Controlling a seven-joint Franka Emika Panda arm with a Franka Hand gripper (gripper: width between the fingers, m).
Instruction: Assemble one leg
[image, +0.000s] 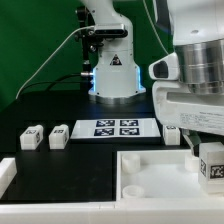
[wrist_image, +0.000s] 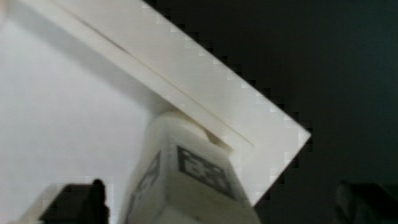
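Observation:
A leg (image: 212, 163), a small white block with a black-and-white marker, stands at the near right corner of the large white tray (image: 150, 185), right under my gripper (image: 203, 148). In the wrist view the same leg (wrist_image: 183, 175) rises between my dark fingers (wrist_image: 75, 203), against the tray's corner (wrist_image: 89, 100). Both fingers stand clear of the leg, with a wide gap on one side, so my gripper (wrist_image: 219, 208) is open. Two more legs (image: 31, 136) (image: 58, 136) lie on the black table at the exterior view's left. Another leg (image: 172, 131) sits beside the gripper.
The marker board (image: 115, 127) lies flat in the middle of the table, in front of the arm's base (image: 113, 75). A white block (image: 6, 176) sits at the front left edge. A green backdrop stands behind.

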